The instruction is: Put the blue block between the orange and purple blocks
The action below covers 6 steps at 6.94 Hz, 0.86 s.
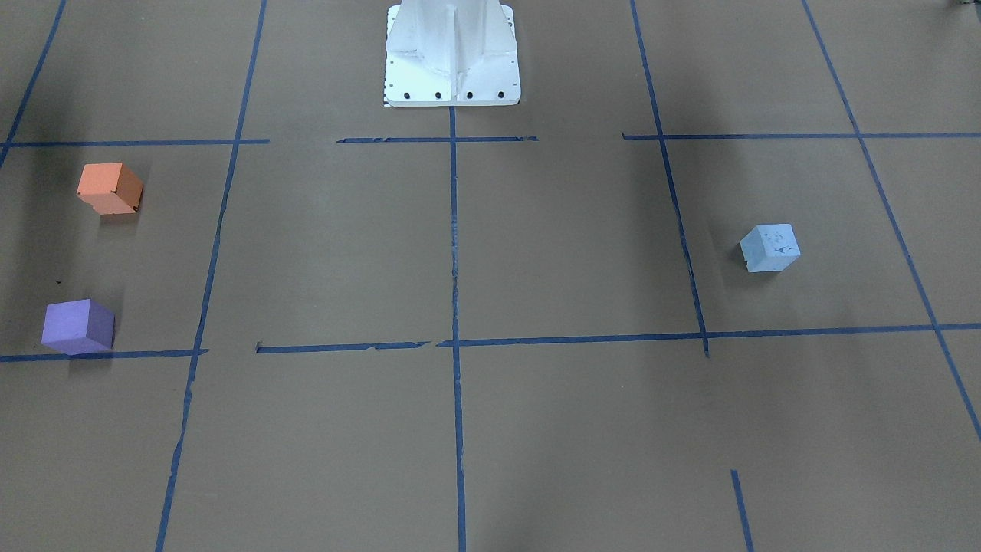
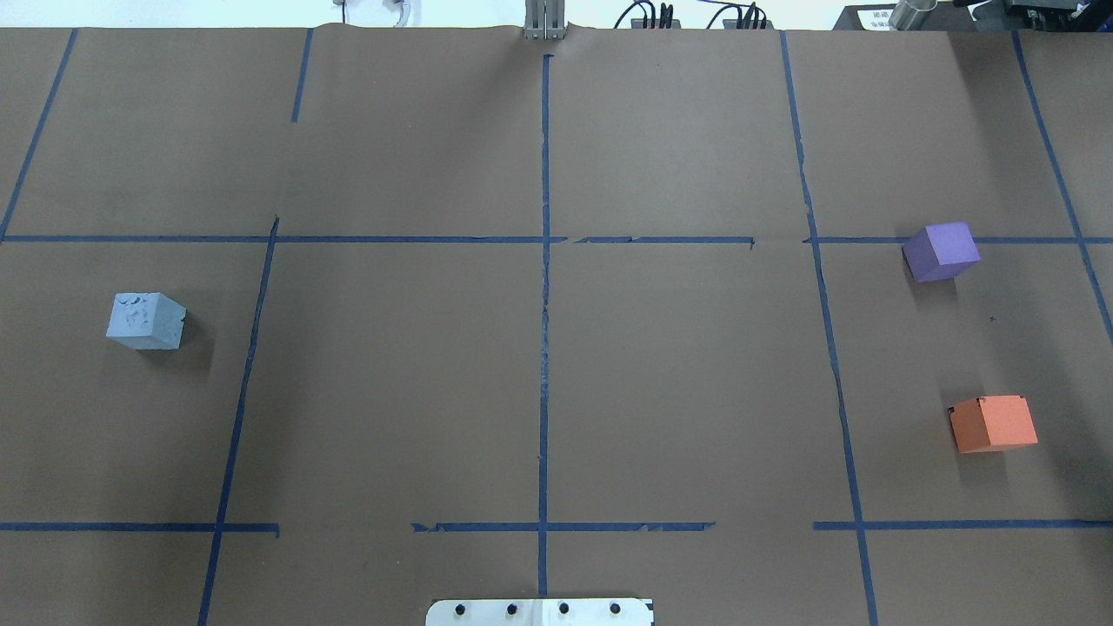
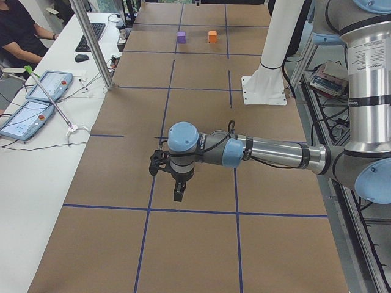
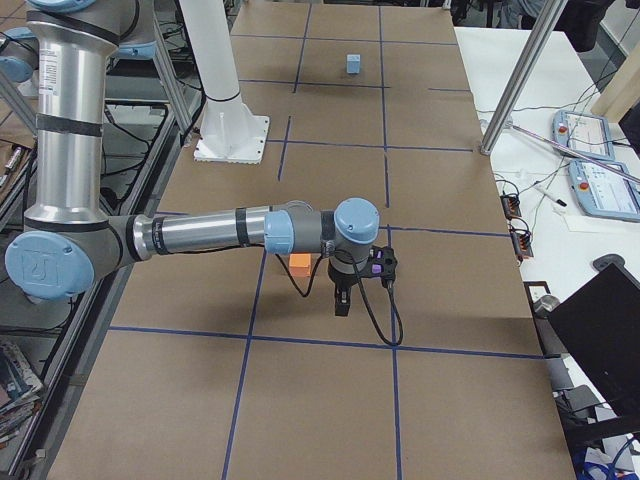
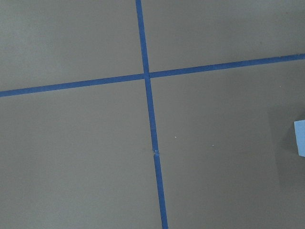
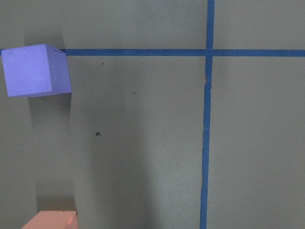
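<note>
The light blue block [image 1: 769,248] sits alone on the brown paper on the robot's left side, also in the overhead view [image 2: 145,321] and at the left wrist view's right edge [image 5: 300,137]. The orange block [image 2: 993,423] and the purple block [image 2: 941,251] sit on the robot's right side with a gap between them; both show in the right wrist view, purple [image 6: 35,70] and orange [image 6: 50,220]. My left gripper [image 3: 177,192] hangs above the table near the blue block's area. My right gripper [image 4: 342,305] hangs by the orange block [image 4: 299,264]. I cannot tell whether either is open or shut.
The white robot base [image 1: 452,54] stands at the table's middle edge. Blue tape lines [image 2: 544,348] split the paper into squares. A side table with tablets [image 3: 36,97] and a seated person [image 3: 18,27] lies beyond the far edge.
</note>
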Tool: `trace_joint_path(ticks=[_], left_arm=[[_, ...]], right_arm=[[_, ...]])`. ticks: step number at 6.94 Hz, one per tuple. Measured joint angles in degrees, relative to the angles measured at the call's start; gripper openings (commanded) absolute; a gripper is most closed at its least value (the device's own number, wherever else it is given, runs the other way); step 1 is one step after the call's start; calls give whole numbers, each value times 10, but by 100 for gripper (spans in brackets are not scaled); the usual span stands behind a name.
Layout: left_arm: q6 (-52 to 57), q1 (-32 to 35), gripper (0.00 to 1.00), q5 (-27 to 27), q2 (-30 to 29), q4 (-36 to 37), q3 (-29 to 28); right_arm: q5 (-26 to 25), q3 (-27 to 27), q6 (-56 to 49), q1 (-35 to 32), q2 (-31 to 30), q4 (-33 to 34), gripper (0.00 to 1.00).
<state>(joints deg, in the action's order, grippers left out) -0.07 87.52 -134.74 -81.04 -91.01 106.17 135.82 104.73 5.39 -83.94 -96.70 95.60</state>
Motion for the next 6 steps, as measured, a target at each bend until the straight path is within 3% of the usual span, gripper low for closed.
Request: trace_joint_path(ticks=[2,4,6], left_arm=[[-65,-45,100,-13,-3,-29,1],[-241,-152,100,-14,-4,-118,2],[-425,-277,100,37,-40,-194,-6]], right_arm=[[0,2,3,0,0,-2,100],[-1,7,3,0,0,-2,100],[-2,7,2,1,0,-2,100]])
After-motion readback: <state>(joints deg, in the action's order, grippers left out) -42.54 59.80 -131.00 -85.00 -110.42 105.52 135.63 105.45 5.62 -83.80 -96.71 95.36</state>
